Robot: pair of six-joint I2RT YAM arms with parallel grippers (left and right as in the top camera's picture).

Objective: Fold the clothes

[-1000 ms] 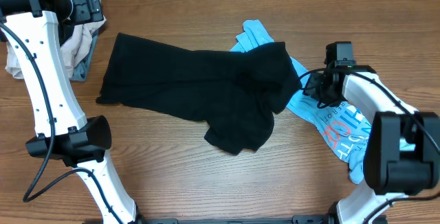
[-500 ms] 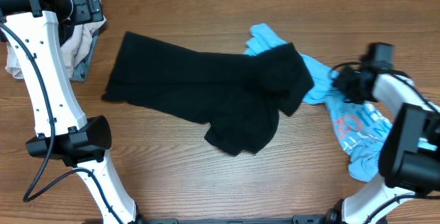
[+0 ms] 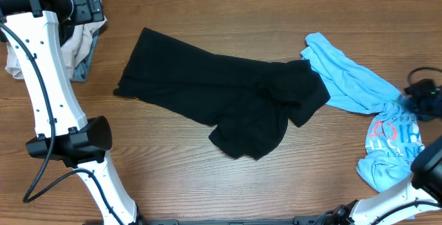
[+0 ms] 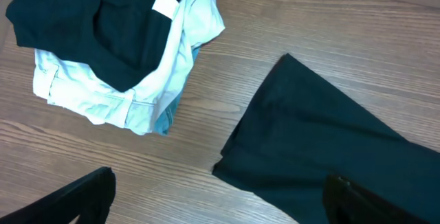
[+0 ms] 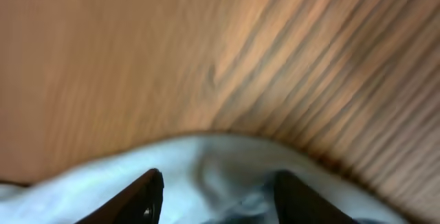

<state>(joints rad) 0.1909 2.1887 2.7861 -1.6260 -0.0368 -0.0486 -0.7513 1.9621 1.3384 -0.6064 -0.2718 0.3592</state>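
2 garments touch right of centre: the black shirt [image 3: 221, 90] meets the light-blue T-shirt [image 3: 352, 87]. Our right gripper [image 5: 216, 186] is part open at the blue fabric, and our left gripper [image 4: 220, 186] hangs open, empty. We should pull low and steadily, sparing the black one.

The wooden table [image 3: 207, 183] carries three lots of cloth. A black shirt [image 3: 221, 90] lies spread and rumpled across the centre, running from 10 o'clock toward 4 o'clock. A blue T-shirt [image 3: 352, 87] lies at 3 o'clock, one end touching the black shirt's right corner and its printed part bunched near the right edge. At 10 o'clock sits a pile [image 4: 130, 86], a black garment [image 4: 82, 25] over pale ones, apart from the shirt.
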